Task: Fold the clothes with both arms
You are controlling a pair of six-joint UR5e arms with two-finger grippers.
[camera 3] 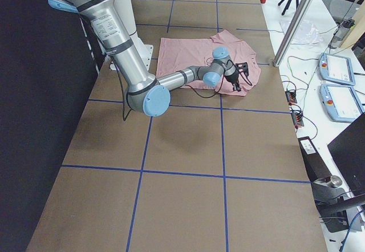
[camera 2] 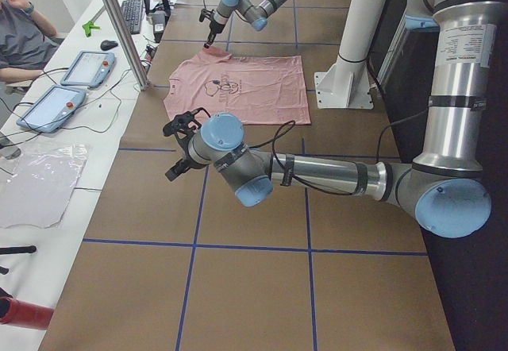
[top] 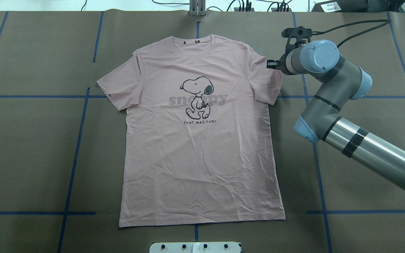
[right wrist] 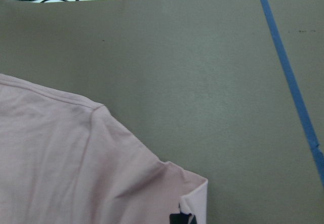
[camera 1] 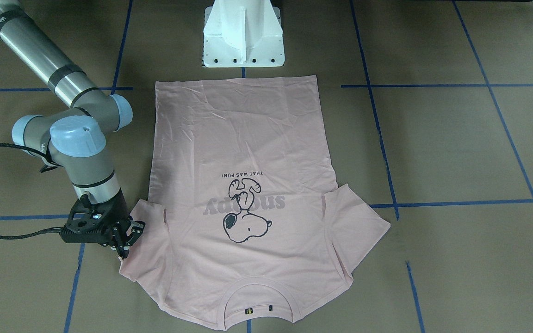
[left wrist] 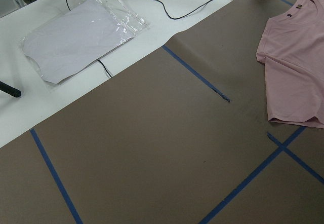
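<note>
- Shirt (top: 202,147) is flat on the table (top: 30,158), print up, collar on the far side from me.
- My right gripper (camera 1: 126,241) is down at the sleeve edge on my right; can't tell if it's pinching.
- Left gripper (camera 2: 178,146) hangs well off the shirt, grip unclear.

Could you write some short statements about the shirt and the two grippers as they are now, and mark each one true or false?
1. The T-shirt lies spread flat, print up. True.
2. Its collar is the end nearest the robot's base. False: the hem is nearest the base, and the collar is at the far end.
3. The right gripper is at the edge of a sleeve. True.
4. The left gripper touches the shirt. False: it hangs over bare table, apart from the shirt.
</note>
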